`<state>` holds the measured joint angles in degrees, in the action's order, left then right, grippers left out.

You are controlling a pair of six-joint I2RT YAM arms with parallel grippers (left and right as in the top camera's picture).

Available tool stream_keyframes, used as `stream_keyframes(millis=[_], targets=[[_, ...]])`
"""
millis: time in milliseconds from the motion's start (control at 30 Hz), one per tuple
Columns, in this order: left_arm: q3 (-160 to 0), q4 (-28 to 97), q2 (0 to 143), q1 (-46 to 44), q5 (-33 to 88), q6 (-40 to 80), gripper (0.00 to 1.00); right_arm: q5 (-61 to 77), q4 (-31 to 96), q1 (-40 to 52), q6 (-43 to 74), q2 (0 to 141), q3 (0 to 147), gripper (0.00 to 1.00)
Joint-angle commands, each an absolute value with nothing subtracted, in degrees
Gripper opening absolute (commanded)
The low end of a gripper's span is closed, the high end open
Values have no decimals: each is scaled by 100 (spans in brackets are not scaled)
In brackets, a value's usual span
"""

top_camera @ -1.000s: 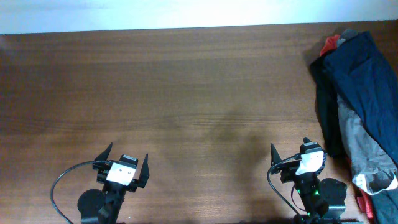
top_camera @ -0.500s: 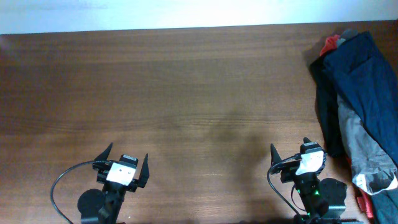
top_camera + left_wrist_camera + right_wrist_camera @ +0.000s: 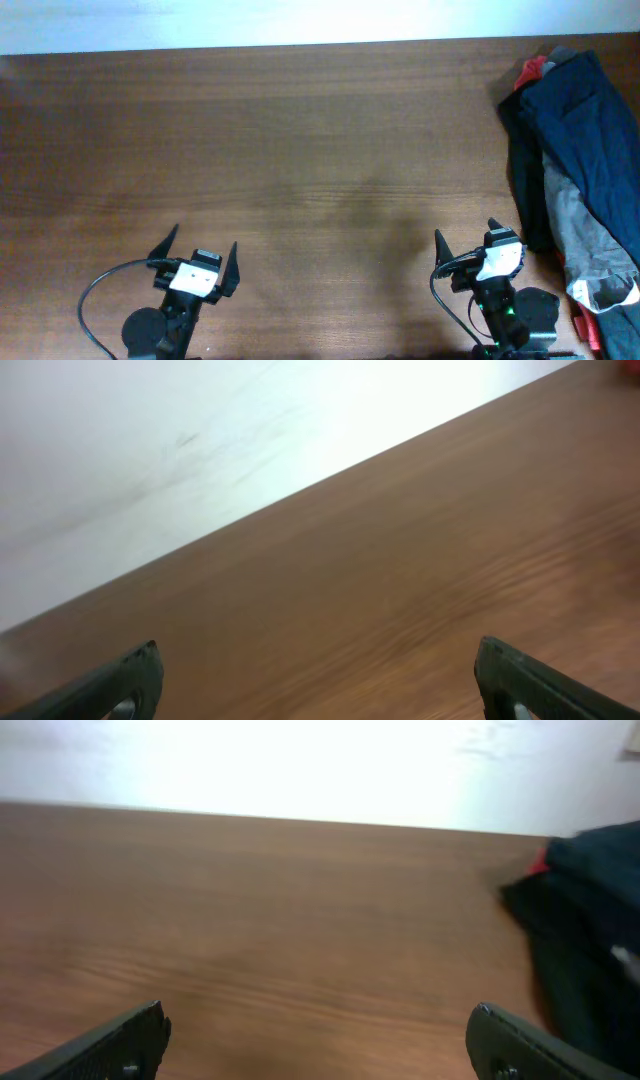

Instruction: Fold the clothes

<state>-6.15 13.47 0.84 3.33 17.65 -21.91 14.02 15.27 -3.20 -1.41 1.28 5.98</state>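
Overhead: wooden table (image 3: 300,130). One heap of clothing lay at its far right edge, partly cut off by the frame. The navy shorts (image 3: 585,110) lay on top of the heap, draped lengthwise, well apart from both arms. Under them lay a grey garment (image 3: 580,225) with a white label (image 3: 585,292), and a black garment (image 3: 520,170) along the heap's left side. A red garment (image 3: 530,70) peeked out at the top. More red showed at the bottom corner; could not tell whether it was the same piece. The shorts' waistband and legs could not be made out.

There were two grippers, both at the near edge. The left gripper (image 3: 204,242) had its jaws spread wide, nothing between them, with a black cable (image 3: 100,290) looping beside it. The right gripper (image 3: 465,235) had its jaws equally wide and empty. It was nearer the heap but not touching it.

Left wrist: two fingertips (image 3: 135,675) sat at the bottom corners, far apart, over bare wood. A pale wall (image 3: 150,440) lay beyond the table edge. The view was soft.

Right wrist: two fingertips were again set wide. A dark blurred mass of cloth with a red patch sat at the right edge, cut off. Separate garments could not be told apart there.
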Motion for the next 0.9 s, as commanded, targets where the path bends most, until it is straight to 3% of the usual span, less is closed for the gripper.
stream_keyframes(millis=[0, 233, 367, 667, 867], targets=[[-580, 1286, 38, 314, 2578, -2202, 99, 1933, 1396, -340, 336, 97, 556, 99], [-744, 471, 82, 314, 2578, -928, 99, 2657, -266, -340, 829, 102, 561, 99], [-1424, 246, 419, 314, 2571, -821, 99, 2576, -1000, -342, 978, 213, 915, 99], [-4007, 1498, 3387, 314, 2552, -845, 99, 1959, 1332, -342, 974, 2674, 3352, 99], [-6565, 3518, 5981, 314, 2554, -845, 99, 1688, 3393, -340, 974, 5155, 6066, 99]])
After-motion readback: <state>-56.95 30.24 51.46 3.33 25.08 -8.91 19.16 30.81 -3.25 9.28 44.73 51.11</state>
